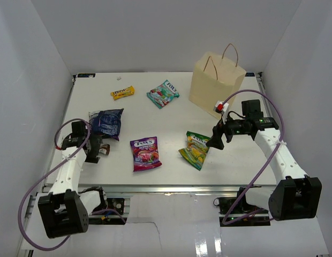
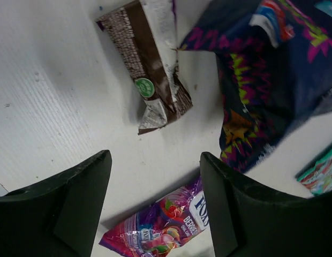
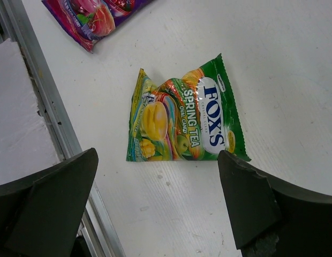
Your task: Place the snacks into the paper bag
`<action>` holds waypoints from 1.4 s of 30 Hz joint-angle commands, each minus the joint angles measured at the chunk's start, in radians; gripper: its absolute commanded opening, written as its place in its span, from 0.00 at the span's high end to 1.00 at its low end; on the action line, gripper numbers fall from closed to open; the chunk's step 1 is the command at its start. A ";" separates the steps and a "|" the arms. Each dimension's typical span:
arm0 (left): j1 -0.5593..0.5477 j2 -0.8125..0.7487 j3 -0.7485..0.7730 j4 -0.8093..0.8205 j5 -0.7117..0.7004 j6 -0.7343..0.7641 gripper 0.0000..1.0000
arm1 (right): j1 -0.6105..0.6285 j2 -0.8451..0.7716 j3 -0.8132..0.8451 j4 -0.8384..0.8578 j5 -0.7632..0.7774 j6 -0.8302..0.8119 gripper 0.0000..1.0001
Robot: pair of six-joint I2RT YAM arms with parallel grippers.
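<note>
Hovering low over the near left of the table (image 1: 166, 124), the left gripper (image 2: 155, 206) has its jaws spread and holds nothing. A brown-wrapped bar (image 2: 150, 69) lies just ahead of it, beside the dark blue packet (image 1: 106, 123). On the near right, the right gripper (image 3: 158, 158) is likewise spread wide and empty, poised above the green-yellow packet (image 3: 182, 126), which lies flat on the table and is not touched by either finger. The purple packet (image 1: 145, 152) lies flat between the two grippers, near the front edge. Farther back, the small yellow bar (image 1: 122, 92) and the teal packet (image 1: 163, 94) rest apart from each other. The paper bag (image 1: 214, 85) stands upright at the far right corner, handles up. All the snacks in view lie outside the bag.
</note>
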 commanded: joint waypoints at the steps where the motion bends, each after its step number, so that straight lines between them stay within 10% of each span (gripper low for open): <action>1: 0.079 0.085 -0.031 0.048 0.092 -0.082 0.24 | 0.007 -0.002 0.010 0.056 -0.023 0.025 0.02; 24: 0.233 0.354 -0.032 0.294 0.178 0.117 0.52 | 0.040 0.013 0.038 0.013 -0.050 0.013 0.02; 34: 0.240 0.236 -0.083 0.314 0.198 0.189 0.91 | 0.069 0.020 0.056 -0.007 -0.058 0.004 0.02; 42: 0.239 -0.066 -0.160 0.216 0.298 0.303 1.00 | 0.143 0.058 0.128 -0.195 -0.179 -0.232 0.02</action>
